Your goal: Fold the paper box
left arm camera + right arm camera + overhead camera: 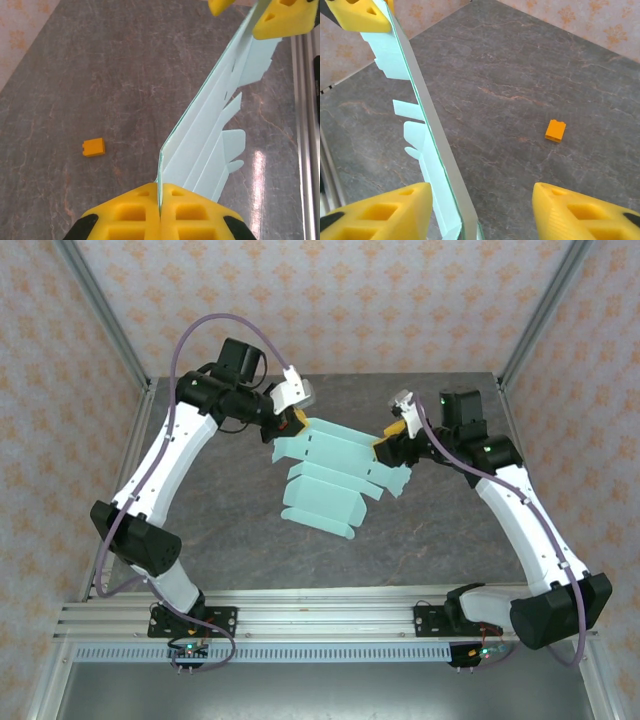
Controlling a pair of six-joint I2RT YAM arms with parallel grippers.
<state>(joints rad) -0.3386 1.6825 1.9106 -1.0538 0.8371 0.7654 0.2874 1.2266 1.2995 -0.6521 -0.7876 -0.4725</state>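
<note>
The top camera looks down from high behind the near edge, taking in the table (230, 540). Each wrist camera sits close, sighting along the paper box (200, 140) edge-on — both share the orange brick (94, 147).

Table (230, 550) open either side of the paper box (325, 475); orange cube (94, 147) probably beneath.

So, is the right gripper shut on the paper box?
No, the right gripper has its fingers wide apart, the paper box edge between them.
</note>
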